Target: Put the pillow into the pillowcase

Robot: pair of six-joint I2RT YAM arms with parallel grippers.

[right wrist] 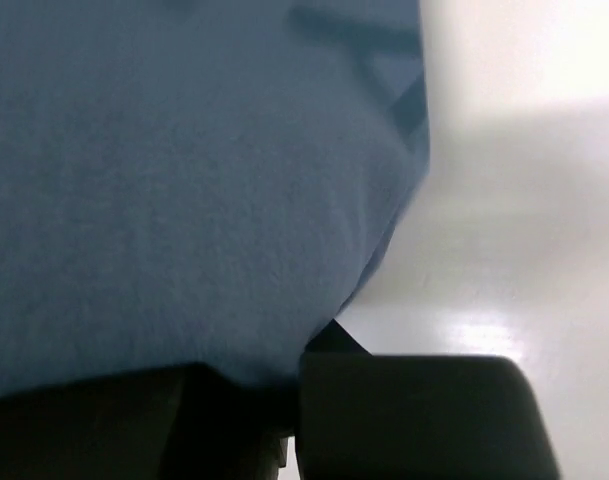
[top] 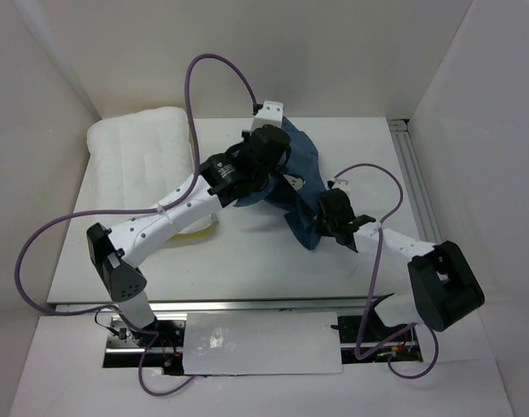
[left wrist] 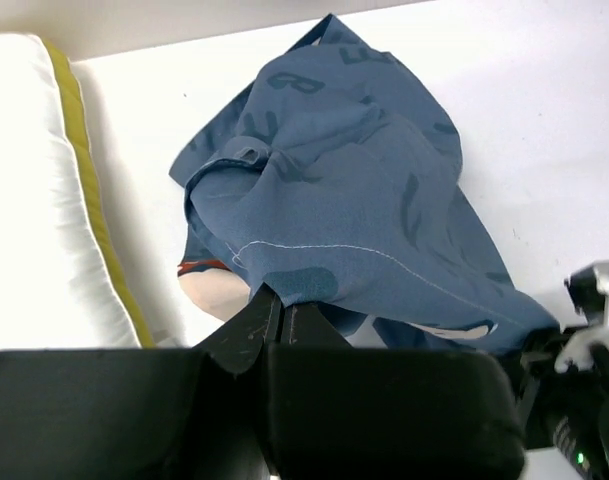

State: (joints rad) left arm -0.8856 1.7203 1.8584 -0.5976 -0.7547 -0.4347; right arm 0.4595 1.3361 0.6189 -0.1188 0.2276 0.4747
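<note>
The pillow (top: 138, 152) lies at the far left of the table, white with a yellow edge trim; it also shows at the left of the left wrist view (left wrist: 34, 200). The pillowcase (top: 303, 169) is a crumpled blue heap at the table's middle, filling the middle of the left wrist view (left wrist: 354, 200). My left gripper (top: 277, 178) is over its left part, jaws closed (left wrist: 281, 305) at a hem of the cloth. My right gripper (top: 320, 213) is at the heap's near right corner. In the right wrist view the cloth (right wrist: 184, 180) drapes over the jaws, and both fingertips show.
White walls enclose the table on the left, back and right. A metal rail (top: 416, 174) runs along the right edge. A purple cable (top: 195, 87) loops above the pillow. Bare table (top: 247, 261) lies in front of the heap.
</note>
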